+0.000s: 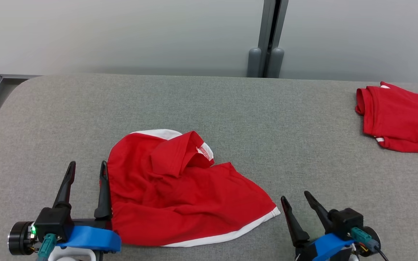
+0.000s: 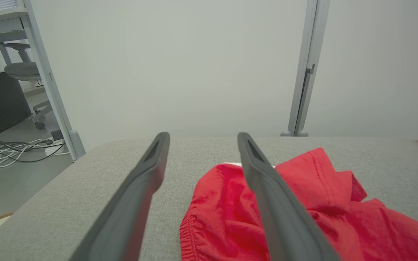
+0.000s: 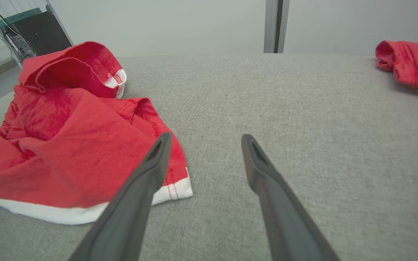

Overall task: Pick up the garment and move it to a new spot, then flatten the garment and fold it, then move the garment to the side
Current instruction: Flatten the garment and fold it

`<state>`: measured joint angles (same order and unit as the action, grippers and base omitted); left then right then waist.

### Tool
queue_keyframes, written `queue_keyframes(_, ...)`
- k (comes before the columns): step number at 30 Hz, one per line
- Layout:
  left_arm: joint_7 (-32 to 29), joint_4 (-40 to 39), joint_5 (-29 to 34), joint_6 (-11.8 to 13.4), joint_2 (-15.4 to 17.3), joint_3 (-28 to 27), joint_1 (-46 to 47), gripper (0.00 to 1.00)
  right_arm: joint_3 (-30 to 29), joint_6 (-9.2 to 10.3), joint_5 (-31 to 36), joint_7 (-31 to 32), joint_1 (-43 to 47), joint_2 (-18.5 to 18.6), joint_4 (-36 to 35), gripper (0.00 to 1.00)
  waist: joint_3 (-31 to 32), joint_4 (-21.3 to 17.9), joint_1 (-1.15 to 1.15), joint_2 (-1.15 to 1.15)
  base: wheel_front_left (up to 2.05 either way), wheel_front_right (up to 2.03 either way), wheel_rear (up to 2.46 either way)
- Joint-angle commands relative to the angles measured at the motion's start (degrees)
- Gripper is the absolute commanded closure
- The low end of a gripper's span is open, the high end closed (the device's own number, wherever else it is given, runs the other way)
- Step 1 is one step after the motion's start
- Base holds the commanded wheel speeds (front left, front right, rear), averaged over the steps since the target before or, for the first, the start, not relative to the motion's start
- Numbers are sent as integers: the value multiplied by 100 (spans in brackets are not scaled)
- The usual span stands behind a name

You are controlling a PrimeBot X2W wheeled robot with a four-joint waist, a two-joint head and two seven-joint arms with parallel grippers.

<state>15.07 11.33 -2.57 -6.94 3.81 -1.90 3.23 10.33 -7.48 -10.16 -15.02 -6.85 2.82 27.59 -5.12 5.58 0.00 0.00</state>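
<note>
**Head view, read from left to right.** All positions are given relative to the crumpled red garment with white trim, which is lying in a loose heap on the near part of the grey fabric-covered table.

- **At the garment's left edge:** The left gripper is hovering with its two long dark fingers spread wide and holding nothing. Its inner finger is lying right along the garment's border, though it cannot be told whether it is touching the cloth. This placement is judged to be readying that side for a pinch.
- **The garment itself:** It is bunching upward at its far side, where a red flap is folding over and a white lining is showing. Its white hem band is running along the near right side. The garment is neither flattened nor folded, so the first step, the pick-up, is judged to be not yet done.
- **Just beyond the garment's right corner:** The right gripper is likewise standing fully open and empty, apart from the cloth. Its fingers are angling toward the hem corner, probably so that both arms can be lifting together.
- **Well to the right of the garment:** A folded red cloth is resting at the table's far right edge, perhaps marking the side spot where finished pieces are going.
</note>
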Motion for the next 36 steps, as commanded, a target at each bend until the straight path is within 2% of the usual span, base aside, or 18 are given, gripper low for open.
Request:
queue_keyframes(1, 13, 29, 15, -11, 1, -22, 64, 0, 72, -3, -24, -19, -168, 14, 106, 0, -2, 10, 0, 0, 0, 0, 0)
queue_keyframes(12, 13, 127, 4, -25, -49, 33, 114, 0, 586, -2, -168, -18, -840, 17, 1583, 0, -11, 161, 0, 0, 0, 0, 0)
queue_keyframes(19, 13, 153, -36, -24, -71, 60, 160, 0, 922, -3, -455, -5, -1150, 16, 2234, 0, -71, 232, 0, 0, 0, 0, 0)
queue_keyframes(20, 13, 156, -42, -25, -74, 63, 168, 0, 976, -3, -500, -4, -1185, 16, 2321, 11, -76, 235, 0, 0, 0, 0, 0)
queue_keyframes(21, 13, 160, -46, -26, -75, 61, 166, 0, 1030, -3, -571, -3, -1215, 16, 2394, 56, -79, 235, 0, 0, 0, 0, 0)
queue_keyframes(22, 13, 161, -49, -27, -77, 58, 158, 0, 1072, -3, -625, -3, -1260, 16, 2451, 95, -81, 231, 0, 0, 0, 0, 0)
queue_keyframes(23, 13, 164, -50, -27, -80, 53, 149, 0, 1096, -3, -664, -3, -1306, 15, 2494, 100, -83, 224, 0, 0, 0, 0, 0)
queue_keyframes(28, 13, 144, -58, -7, -81, 32, 79, 0, 732, -1, -599, -7, -1467, 65, 2556, 100, -83, 123, 0, 0, 0, 0, 0)
queue_keyframes(36, 13, 164, -83, -9, -90, 62, 70, 0, -401, -2, -349, -11, -938, 490, 1945, 100, -85, -57, 0, 0, 0, 0, 0)
